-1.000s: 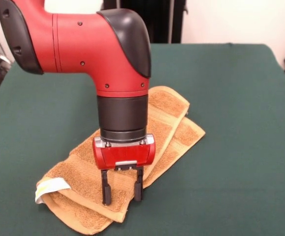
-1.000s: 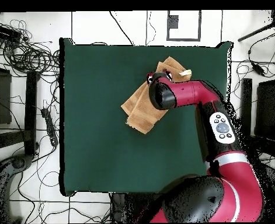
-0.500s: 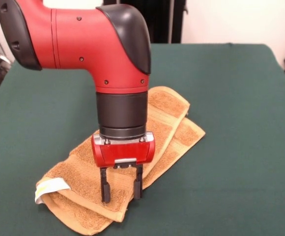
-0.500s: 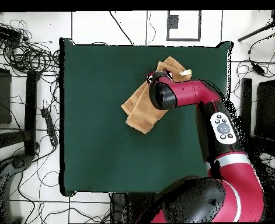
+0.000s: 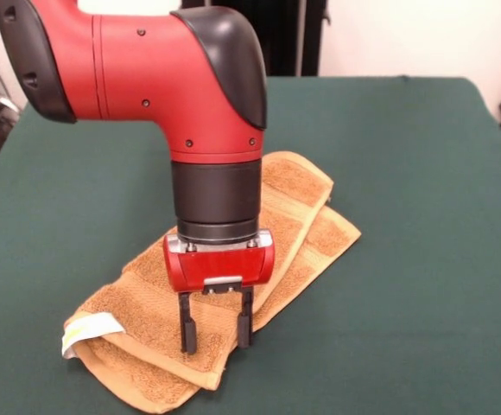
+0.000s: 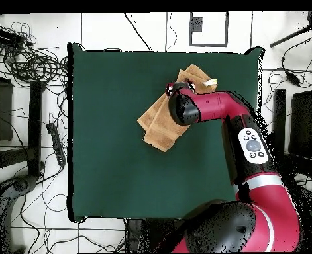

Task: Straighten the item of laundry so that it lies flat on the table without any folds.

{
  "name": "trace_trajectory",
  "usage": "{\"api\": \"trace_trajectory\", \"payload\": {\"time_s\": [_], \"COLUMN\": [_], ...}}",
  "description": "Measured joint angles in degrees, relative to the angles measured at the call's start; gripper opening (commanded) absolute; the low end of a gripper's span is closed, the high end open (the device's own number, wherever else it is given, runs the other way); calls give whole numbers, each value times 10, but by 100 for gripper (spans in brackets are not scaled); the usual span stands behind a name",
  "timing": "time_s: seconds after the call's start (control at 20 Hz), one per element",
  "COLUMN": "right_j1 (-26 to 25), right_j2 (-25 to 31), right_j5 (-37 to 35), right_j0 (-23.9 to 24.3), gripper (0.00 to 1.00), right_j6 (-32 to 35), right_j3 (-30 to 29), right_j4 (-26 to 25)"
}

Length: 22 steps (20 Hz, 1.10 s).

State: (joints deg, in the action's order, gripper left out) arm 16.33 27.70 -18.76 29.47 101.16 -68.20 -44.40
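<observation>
Beneath the spread jaws (tips at the cloth), the folded towel (image 5: 233, 251) (image 6: 159, 122).

The gripper (image 5: 216, 332), fingers apart, stands on the folded towel (image 5: 298, 220) lying on the green table (image 5: 423, 173)

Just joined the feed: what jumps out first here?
The big red arm fills the front view's upper left, its hand open over the near end of the folded orange-tan towel. The towel lies doubled in a long strip on the green table, white tag at its near-left corner.
</observation>
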Motion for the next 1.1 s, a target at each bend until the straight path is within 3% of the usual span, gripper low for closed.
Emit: {"api": "trace_trajectory", "payload": {"time_s": [1.1], "right_j1": [1], "right_j2": [0], "right_j5": [0], "right_j0": [0], "gripper": [100], "right_j6": [0], "right_j3": [-6], "right_j4": [0]}}
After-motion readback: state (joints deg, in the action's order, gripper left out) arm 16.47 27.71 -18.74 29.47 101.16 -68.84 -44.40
